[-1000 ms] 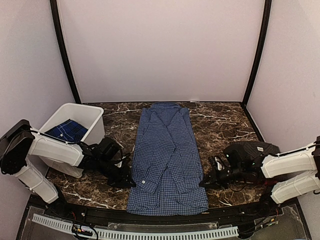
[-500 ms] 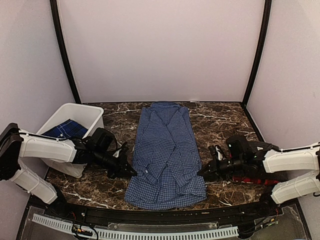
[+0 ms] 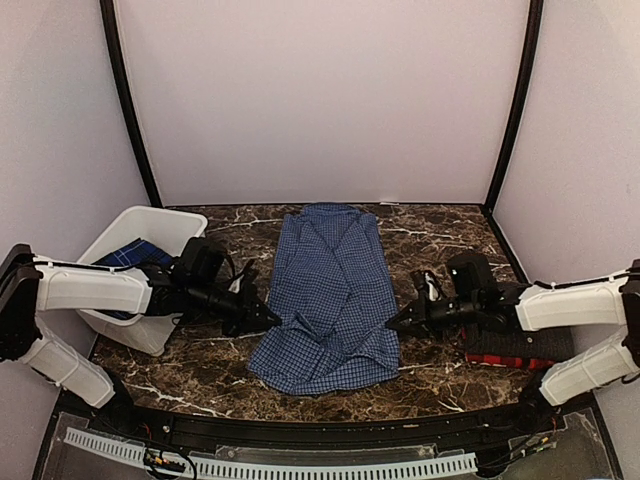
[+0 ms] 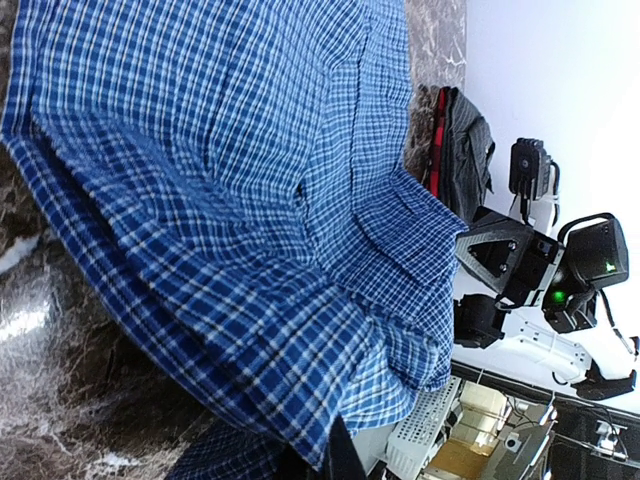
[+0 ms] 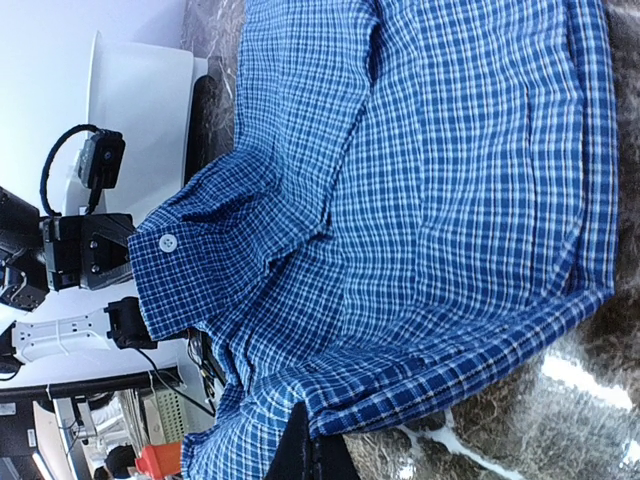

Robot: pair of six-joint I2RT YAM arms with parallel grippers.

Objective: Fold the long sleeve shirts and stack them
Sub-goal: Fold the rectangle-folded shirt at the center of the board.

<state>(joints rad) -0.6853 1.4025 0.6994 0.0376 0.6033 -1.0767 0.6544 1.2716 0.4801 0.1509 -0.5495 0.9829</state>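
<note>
Blue-and-white checked shirt (image 3: 330,290) lies lengthwise at table (image 3: 440,240) centre, near hem raised. Left gripper (image 3: 266,320) and right gripper (image 3: 393,326) each clamp one side edge. Step: hem-to-collar fold. Next move: carry both edges far, evenly

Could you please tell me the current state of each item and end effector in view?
blue check shirt: spread lengthwise, near hem lifted and bunched.
left end effector: shut on the shirt's left side edge, above the hem.
right end effector: shut on the shirt's right side edge, above the hem.
red plaid shirt: folded, under the black shirt.
white bin: upright, holding dark blue cloth.
</note>
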